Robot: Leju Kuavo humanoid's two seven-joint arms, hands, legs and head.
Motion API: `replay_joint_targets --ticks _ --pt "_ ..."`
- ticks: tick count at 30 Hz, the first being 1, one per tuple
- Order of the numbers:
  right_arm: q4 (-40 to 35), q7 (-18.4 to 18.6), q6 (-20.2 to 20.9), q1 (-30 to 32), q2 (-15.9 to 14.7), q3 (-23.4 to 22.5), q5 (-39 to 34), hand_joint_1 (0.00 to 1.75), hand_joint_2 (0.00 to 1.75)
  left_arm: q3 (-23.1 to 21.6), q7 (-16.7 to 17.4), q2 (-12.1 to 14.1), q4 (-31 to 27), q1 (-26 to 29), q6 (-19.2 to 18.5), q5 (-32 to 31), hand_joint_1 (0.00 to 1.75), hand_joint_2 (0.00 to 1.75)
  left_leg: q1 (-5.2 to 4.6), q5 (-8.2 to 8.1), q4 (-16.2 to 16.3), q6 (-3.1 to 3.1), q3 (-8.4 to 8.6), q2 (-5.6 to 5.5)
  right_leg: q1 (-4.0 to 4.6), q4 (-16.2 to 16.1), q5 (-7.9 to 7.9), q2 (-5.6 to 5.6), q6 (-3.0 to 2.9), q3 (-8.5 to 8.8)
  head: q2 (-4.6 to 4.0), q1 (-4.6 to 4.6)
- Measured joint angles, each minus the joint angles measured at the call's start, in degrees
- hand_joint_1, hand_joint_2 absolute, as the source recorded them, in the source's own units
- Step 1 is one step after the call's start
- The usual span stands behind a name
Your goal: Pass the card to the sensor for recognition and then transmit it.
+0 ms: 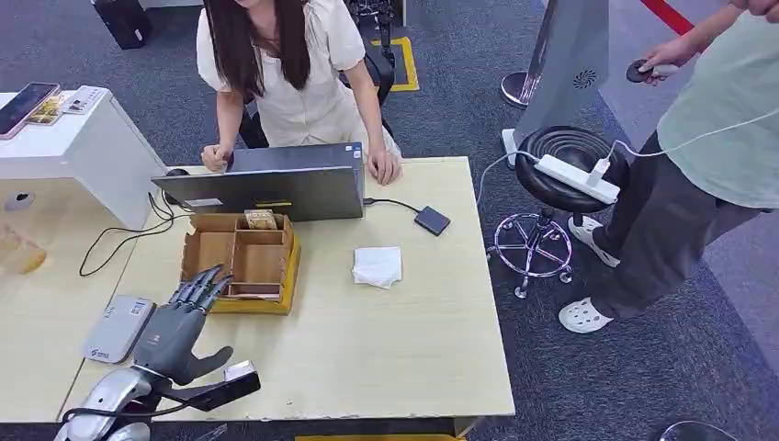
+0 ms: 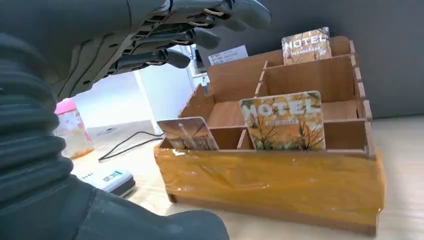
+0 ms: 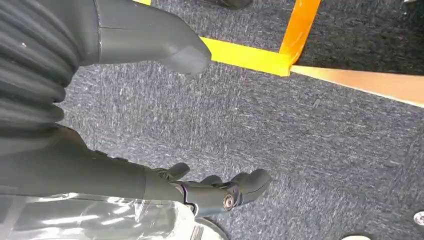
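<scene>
I'm holding my left hand over the table, just short of the wooden card box, fingers stretched out and spread, thumb swung wide to the side. Nothing is in it, and I'm keeping it open like this because a flat card needs a gap to slip into. The fingertips are hovering at the box's near left corner, apparently not touching it yet.

From the left wrist view the cards are standing upright in their slots, leaning on the dividers, and that's why they're reachable at all: the top edges are poking above the walls. The nearest hotel card is sitting in the front row facing me, printed side out. A second card is standing at the front corner beside it, and a third is waiting in the back compartment. I'm judging the front card to be the easiest pick, since nothing is blocking it.

The grey reader is lying on the table just to my left, close beside the wrist, so the carry should be short once I'm gripping a card.

My right hand is hanging down at my side over the carpet, fingers stretched out, holding nothing.

A person is sitting behind the laptop across the table, presumably the one who'll be receiving the card.
</scene>
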Motion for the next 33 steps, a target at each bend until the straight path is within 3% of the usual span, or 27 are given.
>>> replay_joint_targets --ticks 17,32,33 --pt "-0.5 0.6 0.3 -0.1 0.2 -0.5 2.1 0.0 1.75 -0.3 1.5 -5.7 5.9 -4.9 2.8 -3.7 0.0 1.75 0.0 0.0 0.0 0.0 0.0 0.0 0.0 0.0 0.0 0.01 0.0 0.0 0.0 0.0" --pt "-0.9 0.9 0.7 -0.3 0.5 -1.1 3.6 0.0 1.75 -0.6 4.0 -7.0 11.8 -7.2 4.9 -9.7 0.0 1.75 0.0 0.0 0.0 0.0 -0.01 0.0 0.0 0.0 0.0 0.02 0.01 0.0 0.0 0.0" --pt "-0.9 0.9 0.7 -0.3 0.5 -1.2 3.6 0.0 1.75 -0.6 4.0 -7.0 11.9 -7.3 4.9 -9.7 1.55 1.75 0.0 0.0 0.0 0.0 0.0 0.01 0.0 0.0 0.0 0.02 0.01 -0.01 0.0 0.0"
